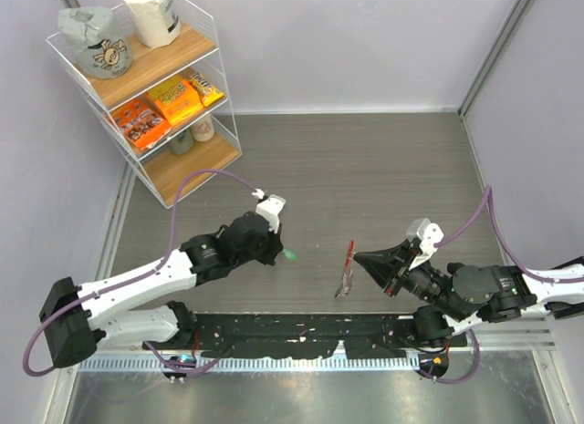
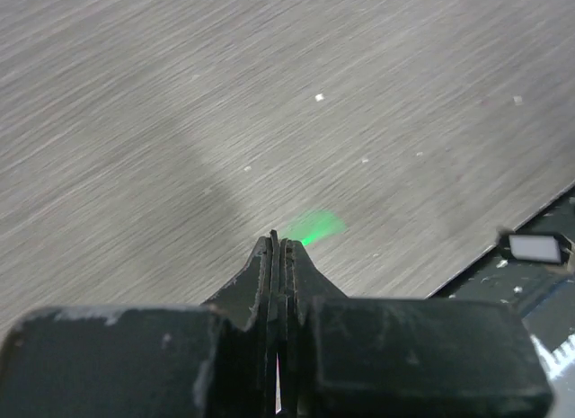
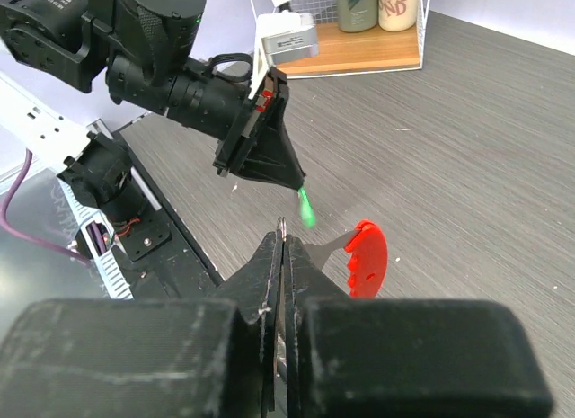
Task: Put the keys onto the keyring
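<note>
Wood-boarded wire shelf (image 1: 182, 169) upper left: snack packs (image 1: 164, 109), bottles (image 1: 192, 132), bags (image 1: 151, 14). Left gripper (image 1: 278, 253) jaws pinch green key (image 1: 289, 255); right gripper (image 1: 358, 257) jaws pinch keyring (image 1: 346, 271).

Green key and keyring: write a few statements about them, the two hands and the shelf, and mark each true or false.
1. The left hand is shut on the green key. True.
2. The right hand is open and holds nothing. False: it is shut on the keyring, gripping the metal next to its red part.
3. The green key is already threaded onto the keyring. False: the top and right wrist views show a gap between them.
4. The shelf stands at the far left of the table, with snack packs on it. True.
</note>
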You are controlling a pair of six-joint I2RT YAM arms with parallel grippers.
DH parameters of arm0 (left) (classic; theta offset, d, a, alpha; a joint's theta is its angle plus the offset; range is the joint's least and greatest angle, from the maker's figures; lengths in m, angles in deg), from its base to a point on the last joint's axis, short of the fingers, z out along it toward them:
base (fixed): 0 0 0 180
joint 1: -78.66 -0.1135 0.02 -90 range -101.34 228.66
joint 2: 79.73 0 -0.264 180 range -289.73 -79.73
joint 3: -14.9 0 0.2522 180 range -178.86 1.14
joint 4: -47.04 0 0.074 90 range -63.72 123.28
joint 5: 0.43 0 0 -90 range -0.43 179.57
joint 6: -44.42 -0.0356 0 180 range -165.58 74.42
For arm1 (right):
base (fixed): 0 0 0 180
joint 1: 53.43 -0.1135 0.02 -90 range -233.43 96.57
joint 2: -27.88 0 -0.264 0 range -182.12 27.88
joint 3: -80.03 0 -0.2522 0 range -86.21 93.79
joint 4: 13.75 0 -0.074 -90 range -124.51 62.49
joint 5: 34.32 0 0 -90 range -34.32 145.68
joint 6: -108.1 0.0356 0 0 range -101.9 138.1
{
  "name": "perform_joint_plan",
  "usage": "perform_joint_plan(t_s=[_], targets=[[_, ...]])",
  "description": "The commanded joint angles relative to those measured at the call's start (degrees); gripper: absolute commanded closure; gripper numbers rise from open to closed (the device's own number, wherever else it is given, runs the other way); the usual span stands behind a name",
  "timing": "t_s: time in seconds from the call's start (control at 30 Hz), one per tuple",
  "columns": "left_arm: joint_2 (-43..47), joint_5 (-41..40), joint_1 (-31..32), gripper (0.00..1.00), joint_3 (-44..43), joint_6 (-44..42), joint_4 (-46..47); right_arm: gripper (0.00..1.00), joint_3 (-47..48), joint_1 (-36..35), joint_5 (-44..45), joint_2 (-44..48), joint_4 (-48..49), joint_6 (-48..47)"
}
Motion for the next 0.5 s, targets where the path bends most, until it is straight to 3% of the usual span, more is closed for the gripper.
perform_joint_plan(t_s=[0.0,0.07,0.2,0.47], targets=[[4.53,-5.81,5.04,1.00,-0.71,-1.33,1.34,0.94,0.27,-0.18,0.52,-1.10,3.68,0.15],[2.15,-4.81,4.37,1.00,-2.93,-2.05,-2.54,0.95,0.27,-0.18,0.44,-1.19,4.29,-0.29],[5.29,3.01,4.46,1.00,1.02,-2.58,5.42,0.94,0.80,-0.18,-0.88,-1.72,3.59,0.15],[9.07,13.38,4.72,1.00,3.04,-3.37,12.47,0.94,1.85,-0.18,-4.04,-2.42,2.80,0.24]])
